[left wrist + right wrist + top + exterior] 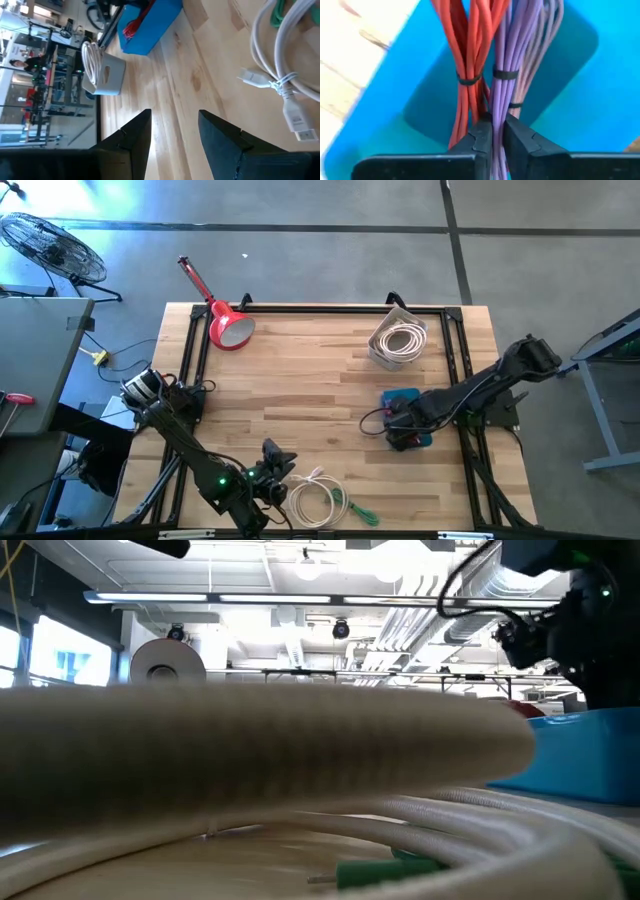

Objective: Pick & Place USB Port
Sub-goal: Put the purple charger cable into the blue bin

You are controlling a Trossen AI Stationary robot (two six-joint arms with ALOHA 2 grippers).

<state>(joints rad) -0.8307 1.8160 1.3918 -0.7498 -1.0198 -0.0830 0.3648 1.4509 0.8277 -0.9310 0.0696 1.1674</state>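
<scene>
Right wrist view: right tool pinches purple cable bundle inside blue bin; left tool spread.

My left tool hangs with its jaws parted over bare counter, the white coiled cable just beside it. Open wood runs ahead to the white box. My right tool is down in the blue bin, hemmed by red cables and purple cables.

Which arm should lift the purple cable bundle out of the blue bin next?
Right. The right gripper is inside the blue plastic bin, fingers closed on the purple cable bundle. The left gripper sits open across the table, beside the coiled white USB cable.
</scene>
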